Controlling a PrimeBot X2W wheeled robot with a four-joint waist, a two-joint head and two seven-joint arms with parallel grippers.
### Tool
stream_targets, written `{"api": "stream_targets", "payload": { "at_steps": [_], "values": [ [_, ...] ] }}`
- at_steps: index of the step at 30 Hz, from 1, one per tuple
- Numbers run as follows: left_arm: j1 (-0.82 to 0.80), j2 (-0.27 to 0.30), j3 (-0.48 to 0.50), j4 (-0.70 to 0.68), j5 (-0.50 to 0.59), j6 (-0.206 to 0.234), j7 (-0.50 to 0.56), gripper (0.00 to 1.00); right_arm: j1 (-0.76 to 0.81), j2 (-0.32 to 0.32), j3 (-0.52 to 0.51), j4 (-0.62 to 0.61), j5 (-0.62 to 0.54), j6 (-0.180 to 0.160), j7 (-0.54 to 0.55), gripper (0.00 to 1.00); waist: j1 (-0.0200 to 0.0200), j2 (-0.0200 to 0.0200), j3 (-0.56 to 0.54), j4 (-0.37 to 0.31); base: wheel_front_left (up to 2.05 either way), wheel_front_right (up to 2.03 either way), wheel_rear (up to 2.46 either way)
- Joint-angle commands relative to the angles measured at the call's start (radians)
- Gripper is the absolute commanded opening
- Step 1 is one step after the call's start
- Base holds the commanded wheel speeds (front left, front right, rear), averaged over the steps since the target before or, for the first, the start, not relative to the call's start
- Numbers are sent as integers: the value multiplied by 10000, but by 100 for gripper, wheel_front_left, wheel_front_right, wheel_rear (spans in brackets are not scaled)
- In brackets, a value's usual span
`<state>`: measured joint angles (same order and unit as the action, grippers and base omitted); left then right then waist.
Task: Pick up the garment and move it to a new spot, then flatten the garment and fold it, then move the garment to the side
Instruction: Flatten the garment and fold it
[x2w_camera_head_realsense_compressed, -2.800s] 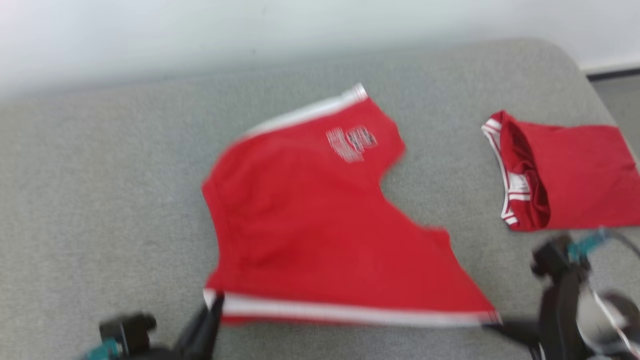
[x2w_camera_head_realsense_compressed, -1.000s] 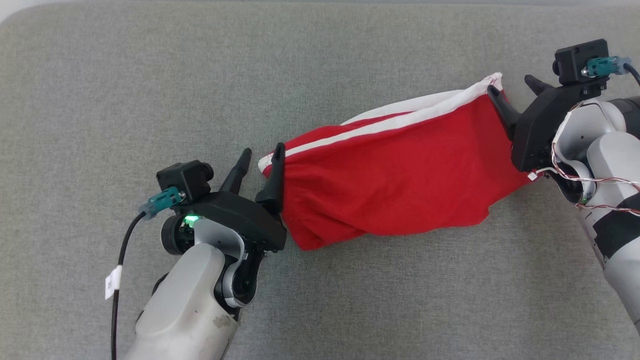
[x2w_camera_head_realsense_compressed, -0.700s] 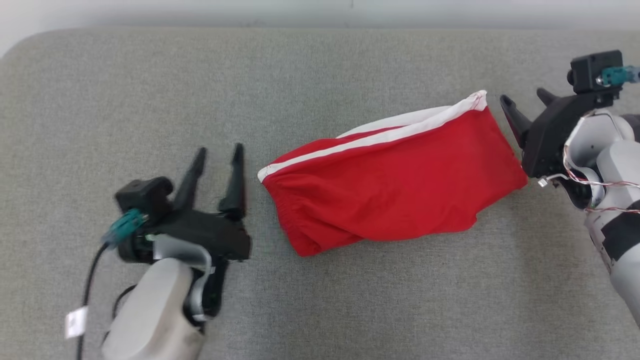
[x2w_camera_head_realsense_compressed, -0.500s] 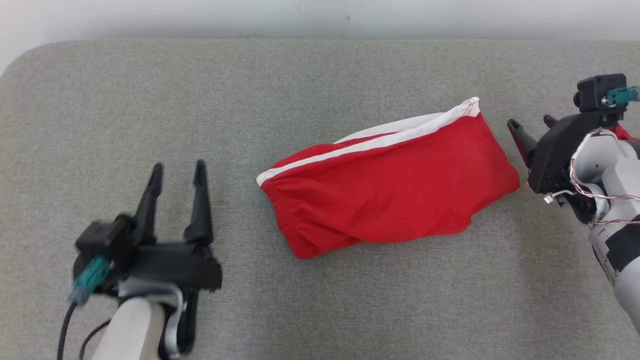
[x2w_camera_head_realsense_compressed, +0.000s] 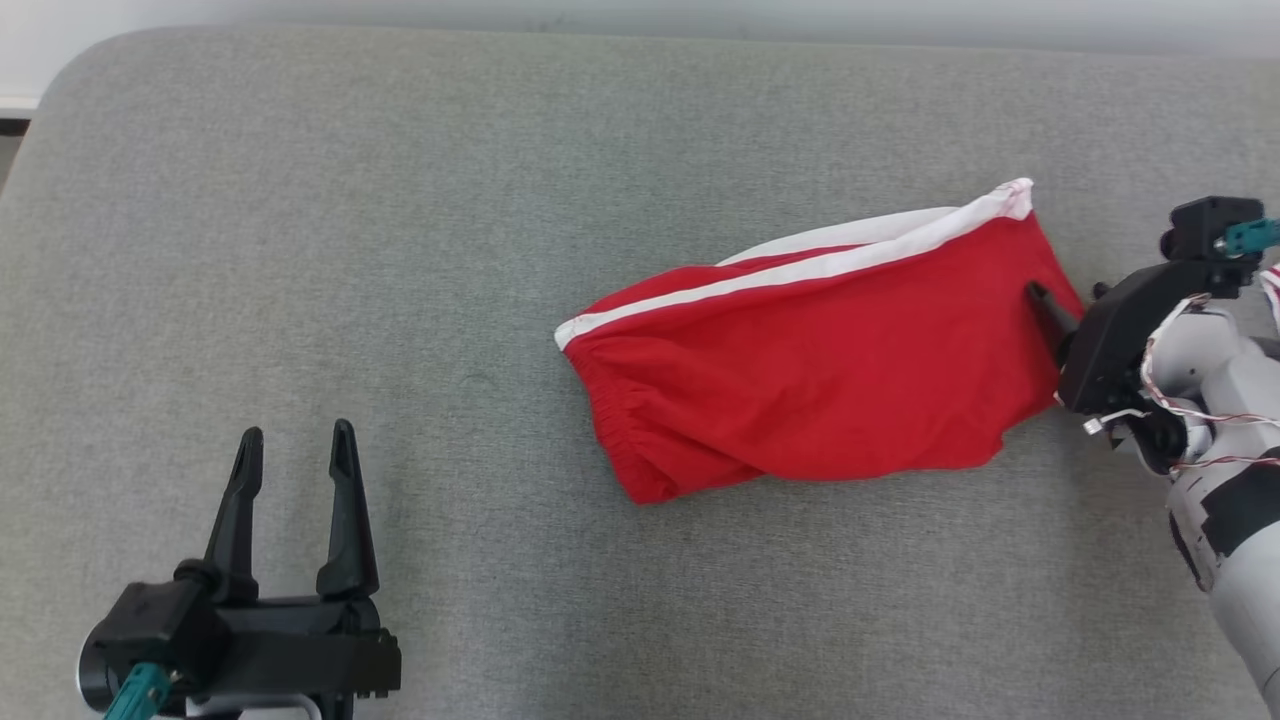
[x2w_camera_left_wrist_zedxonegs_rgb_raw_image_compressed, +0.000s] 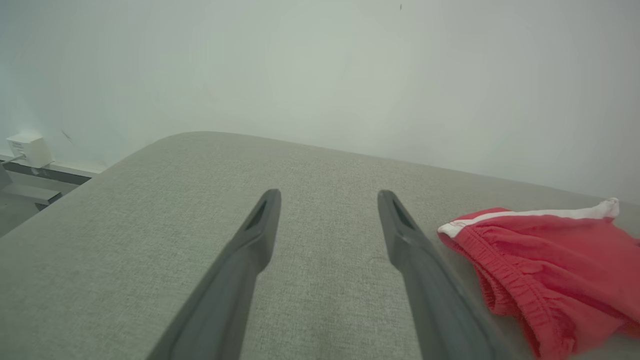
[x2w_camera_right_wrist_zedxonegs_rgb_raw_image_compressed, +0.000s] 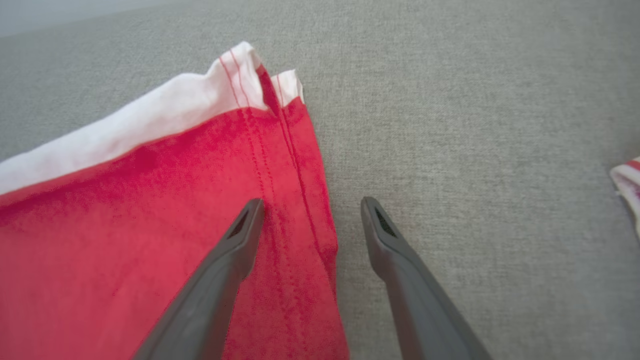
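Red garment (x2w_camera_head_realsense_compressed: 820, 370) lies doubled over on the grey padded surface (x2w_camera_head_realsense_compressed: 400, 250), right of centre, with its white band along the far edge. My left gripper (x2w_camera_head_realsense_compressed: 297, 432): jaws spread, empty, at the near left, well apart from the cloth. My right gripper (x2w_camera_head_realsense_compressed: 1068, 291): jaws spread astride the garment's right edge, one finger over red fabric, nothing pinched.

Shorts (x2w_camera_head_realsense_compressed: 820, 380) on the pad (x2w_camera_head_realsense_compressed: 400, 200), ahead and right of left gripper (x2w_camera_head_realsense_compressed: 297, 430), well apart. Right gripper (x2w_camera_right_wrist_zedxonegs_rgb_raw_image_compressed: 311, 201) sits at their right edge, half over them, half over pad. Second cloth (x2w_camera_right_wrist_zedxonegs_rgb_raw_image_compressed: 627, 185) lies further right of it.
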<state>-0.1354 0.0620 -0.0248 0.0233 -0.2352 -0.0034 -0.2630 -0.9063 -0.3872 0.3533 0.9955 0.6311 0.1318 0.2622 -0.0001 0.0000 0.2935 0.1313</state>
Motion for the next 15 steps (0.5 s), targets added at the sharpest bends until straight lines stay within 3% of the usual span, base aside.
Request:
{"api": "stream_targets", "payload": {
  "at_steps": [1, 10, 11, 12, 15],
  "values": [
    [226, -68, 88, -207, 82, 8, -9, 100, 0, 118, 26, 96, 46, -24, -12, 100, 1, 0, 84, 179, 0, 0, 0],
    [486, -114, -55, -165, -290, -80, -10, 100, 329, 255, 480, 1243, -502, -27, 707, 100, 1, 0, -56, 490, 0, 0, 0],
    [504, -114, -67, -149, -362, -70, -10, 100, 352, 294, 497, 1293, -502, -25, 745, 57, 1, 0, -76, 496, 0, 0, 0],
    [518, -114, -73, -128, -377, -78, -10, 100, 347, 297, 576, 1299, -610, -25, 722, 0, 1, 0, -96, 495, 0, 0, 0],
    [585, -114, -79, -57, -387, -75, -10, 100, 296, 219, 647, 1388, -805, -25, 471, 0, 1, 0, -199, 451, 0, 0, 0]
  ]
}}
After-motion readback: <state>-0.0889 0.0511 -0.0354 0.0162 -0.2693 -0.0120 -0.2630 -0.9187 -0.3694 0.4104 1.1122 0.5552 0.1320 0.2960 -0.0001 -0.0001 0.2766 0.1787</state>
